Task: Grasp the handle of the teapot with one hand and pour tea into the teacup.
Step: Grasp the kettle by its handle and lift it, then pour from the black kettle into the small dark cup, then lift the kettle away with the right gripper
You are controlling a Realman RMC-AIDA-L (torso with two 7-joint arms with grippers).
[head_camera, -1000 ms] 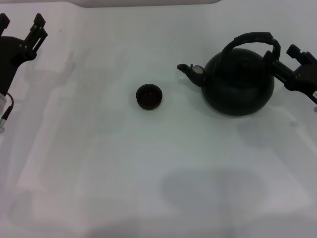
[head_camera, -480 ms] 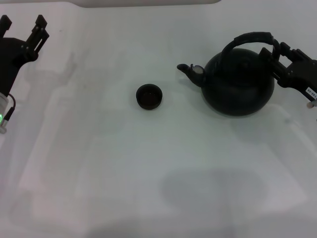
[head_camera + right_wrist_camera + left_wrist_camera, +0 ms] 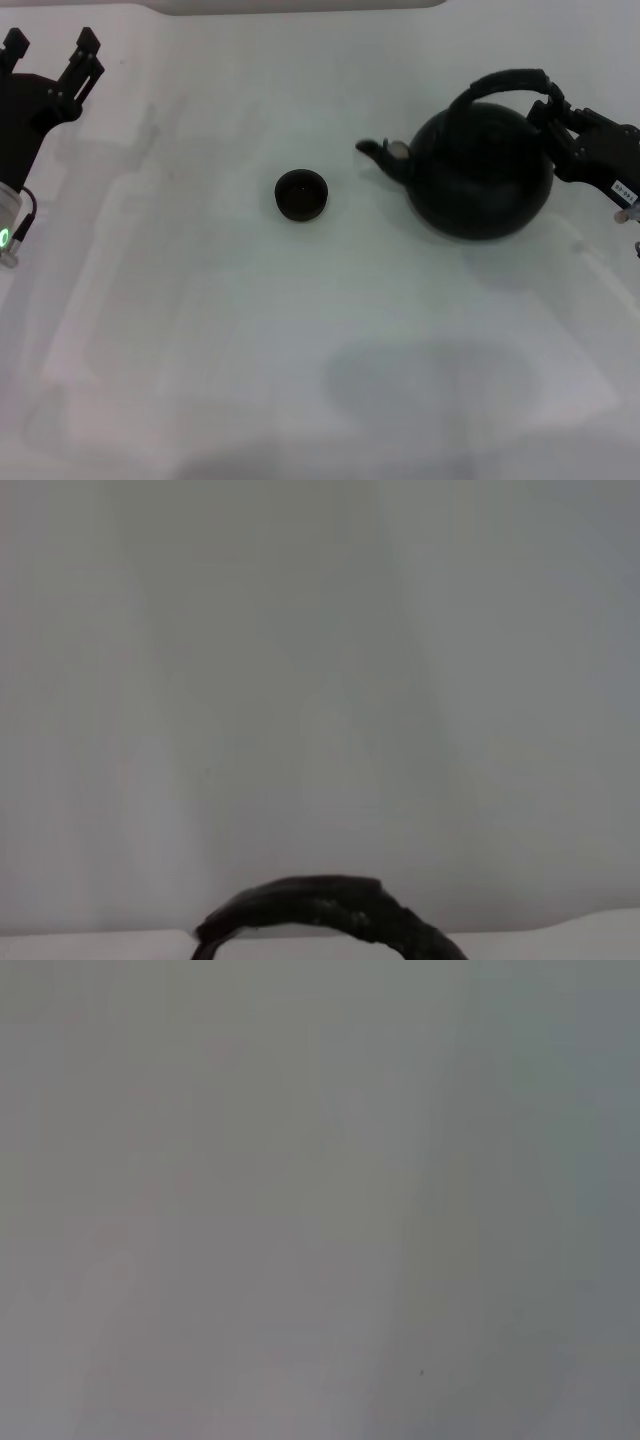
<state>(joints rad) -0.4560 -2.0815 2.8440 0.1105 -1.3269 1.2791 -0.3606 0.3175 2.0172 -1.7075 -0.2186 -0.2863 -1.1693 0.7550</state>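
Comparing with a second ago, the right gripper point(image 3: 552, 112) has crept in from the teapot's far side and now sits right at the end of the handle point(image 3: 508, 80) farthest from the spout, and the teapot point(image 3: 478, 172) itself seems to have nudged or tilted a touch: the spout point(image 3: 375, 150) now reads slightly lower and blurrier than it did. So the grab looks like it's just happening, or the pot is only starting to come up; pouring hasn't begun. The teacup point(image 3: 301, 195) sits well apart from the teapot, out past the spout, so the pot has to be carried over that way before it can tip. Whether the right fingers are actually pinched on the handle can't be told, since black fingers against black handle merge together in the head view, and the right wrist view only catches a curved slice of the handle point(image 3: 325, 913) at its edge with no fingers showing. The left gripper point(image 3: 50, 62) is parked way off beyond the teacup from the teapot, fingers spread apart, holding nothing. The left wrist view shows only blank surface.
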